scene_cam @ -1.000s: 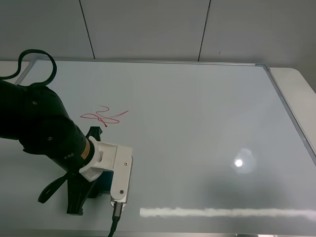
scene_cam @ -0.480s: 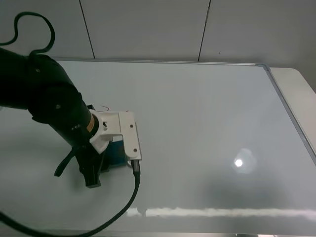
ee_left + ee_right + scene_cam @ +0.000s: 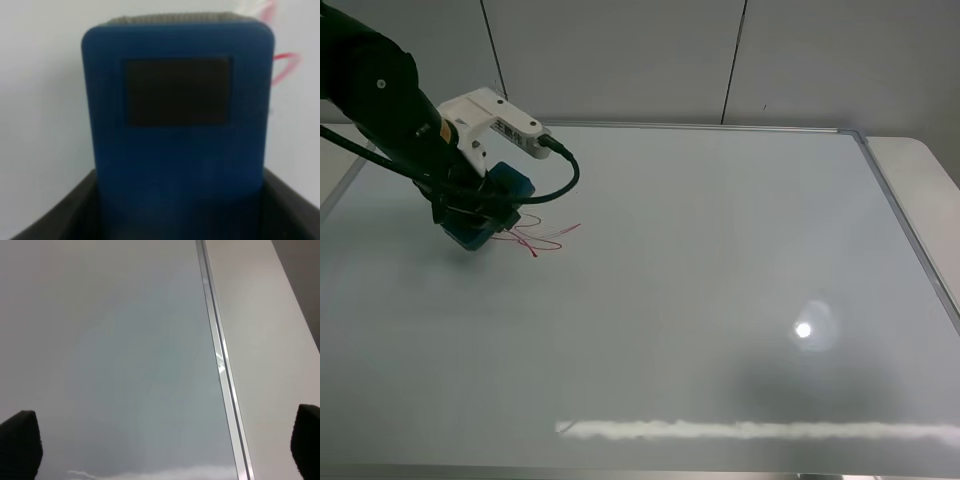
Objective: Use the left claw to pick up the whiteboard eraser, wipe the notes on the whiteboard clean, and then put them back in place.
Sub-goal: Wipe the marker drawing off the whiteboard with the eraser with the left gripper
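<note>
At the far left, the dark left claw (image 3: 485,205) on its thick black arm was clamped on the teal rounded-rectangular whiteboard eraser (image 3: 470,236), held at the left edge of the red looping marker notes (image 3: 538,238). Pickup looked done. Wiping the large glossy silver-framed whiteboard (image 3: 720,300) seemed barely begun, the scribble largely intact; returning the eraser was left.

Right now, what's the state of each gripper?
Left claw: closed on the whiteboard eraser.
Right gripper: open, jaws wide apart, holding nothing.
</note>
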{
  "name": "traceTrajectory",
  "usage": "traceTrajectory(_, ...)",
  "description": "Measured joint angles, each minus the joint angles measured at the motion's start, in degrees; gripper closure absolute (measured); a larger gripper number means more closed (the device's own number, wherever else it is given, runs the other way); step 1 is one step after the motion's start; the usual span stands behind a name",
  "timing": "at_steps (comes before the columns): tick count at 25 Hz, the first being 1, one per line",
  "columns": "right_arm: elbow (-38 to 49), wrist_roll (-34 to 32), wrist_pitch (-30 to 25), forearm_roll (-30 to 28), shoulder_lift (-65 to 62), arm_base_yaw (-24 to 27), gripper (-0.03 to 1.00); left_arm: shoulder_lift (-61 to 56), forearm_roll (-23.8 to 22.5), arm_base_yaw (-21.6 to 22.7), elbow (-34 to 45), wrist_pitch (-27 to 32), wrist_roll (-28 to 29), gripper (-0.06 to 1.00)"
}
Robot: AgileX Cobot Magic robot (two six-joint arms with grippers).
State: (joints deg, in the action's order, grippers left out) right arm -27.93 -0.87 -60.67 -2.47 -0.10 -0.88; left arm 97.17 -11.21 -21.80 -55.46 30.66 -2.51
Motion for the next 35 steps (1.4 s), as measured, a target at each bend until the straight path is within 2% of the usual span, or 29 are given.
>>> traceTrajectory(4, 0.0, 0.0, 0.0, 0.0, 0.0, 0.0, -0.03, 3.34, 0.05, 5.07, 0.0, -0.21, 0.17, 0.39)
traceTrajectory(7, 0.0, 0.0, 0.0, 0.0, 0.0, 0.0, -0.03, 6.1, 0.05, 6.98, 0.0, -2.23, -0.47, 0.39)
traceTrajectory(12, 0.0, 0.0, 0.0, 0.0, 0.0, 0.0, -0.03, 9.93, 0.0, 7.97, -0.06, -6.49, -1.21, 0.39)
traceTrajectory(17, 0.0, 0.0, 0.0, 0.0, 0.0, 0.0, -0.03, 12.62, -0.2, 7.97, -1.88, -5.85, -1.56, 0.39)
traceTrajectory(20, 0.0, 0.0, 0.0, 0.0, 0.0, 0.0, -0.03, 12.98, 0.1, 7.31, -2.86, -5.33, -2.57, 0.39)
traceTrajectory(26, 0.0, 0.0, 0.0, 0.0, 0.0, 0.0, -0.03, 13.56, 3.71, 3.59, -3.56, -5.52, -4.41, 0.39)
traceTrajectory(35, 0.0, 0.0, 0.0, 0.0, 0.0, 0.0, -0.03, 13.63, 10.18, -5.86, -3.61, -4.89, -4.55, 0.39)
